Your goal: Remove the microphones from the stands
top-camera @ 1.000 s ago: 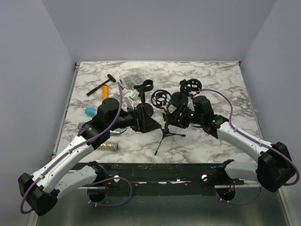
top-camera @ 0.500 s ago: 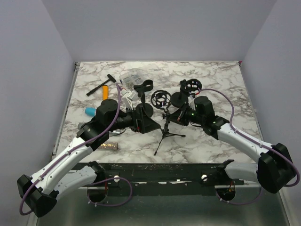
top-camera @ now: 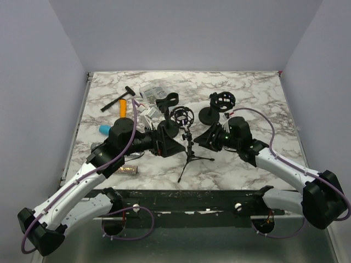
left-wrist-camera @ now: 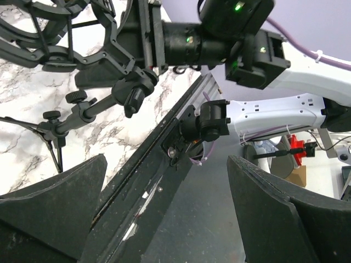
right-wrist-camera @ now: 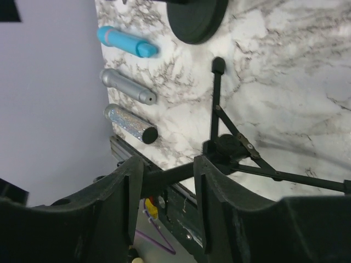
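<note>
Centre of surface: tripod stand (top-camera: 188, 153), shock mount (top-camera: 182, 116) on top; microphone inside not discernible. Left gripper (left-wrist-camera: 165, 164) wide open, empty, just left of stand. Right gripper (right-wrist-camera: 167, 164) part open just right of stem (right-wrist-camera: 170, 176), no clamp evident. Risk: unpinned light tripod tipping or sliding under pull, striking neighbouring stand (top-camera: 218, 105) at far side.
</note>
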Available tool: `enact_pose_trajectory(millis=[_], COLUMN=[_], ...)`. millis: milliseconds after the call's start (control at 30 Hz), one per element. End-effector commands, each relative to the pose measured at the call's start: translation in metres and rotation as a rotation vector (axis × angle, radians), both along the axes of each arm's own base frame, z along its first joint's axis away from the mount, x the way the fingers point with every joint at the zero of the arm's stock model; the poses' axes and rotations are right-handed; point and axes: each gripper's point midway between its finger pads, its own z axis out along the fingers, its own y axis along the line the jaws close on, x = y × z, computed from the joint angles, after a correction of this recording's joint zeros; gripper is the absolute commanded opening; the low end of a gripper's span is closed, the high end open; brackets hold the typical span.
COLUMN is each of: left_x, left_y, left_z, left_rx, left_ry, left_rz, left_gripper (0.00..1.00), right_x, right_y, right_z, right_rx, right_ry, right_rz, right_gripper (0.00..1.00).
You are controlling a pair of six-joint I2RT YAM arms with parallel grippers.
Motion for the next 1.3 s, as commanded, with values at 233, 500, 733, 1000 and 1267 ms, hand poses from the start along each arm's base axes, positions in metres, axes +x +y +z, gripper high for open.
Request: enact_pose_trajectory(millis=[233, 500, 733, 1000, 1267], left_x=[-0.004, -0.004, -0.003, -0.004, -0.005], left_y=[0.005, 0.005, 0.005, 0.006, 0.007], left_z=[-0.004, -0.005, -0.004, -0.004, -0.002], left_rx=[-0.005, -0.002, -0.004, 0.004, 0.002], left_ry=[0.002, -0.003, -0.008, -0.011, -0.015], left_rz=[0.018, 0.016, 0.018, 0.016, 0.018], left_gripper=[0.93, 0.93, 0.96, 0.96, 0.96], right_x=[0.004, -0.004, -0.004, -0.007, -0.010], right_y=[-0.001, 0.016, 0.019, 0.020, 0.011], right_z=[0.029, 0.025, 0.022, 0.009, 0.025], right_rx=[-0.048, -0.052, -0.034, -0.001, 0.259], right_ry=[0.022, 0.063, 0.072, 0.076, -0.131], right_rz=[-0.026, 0.000, -0.026, -0.033, 0.083], right_gripper=[0.49, 0.50, 0.47, 0.04, 0.01])
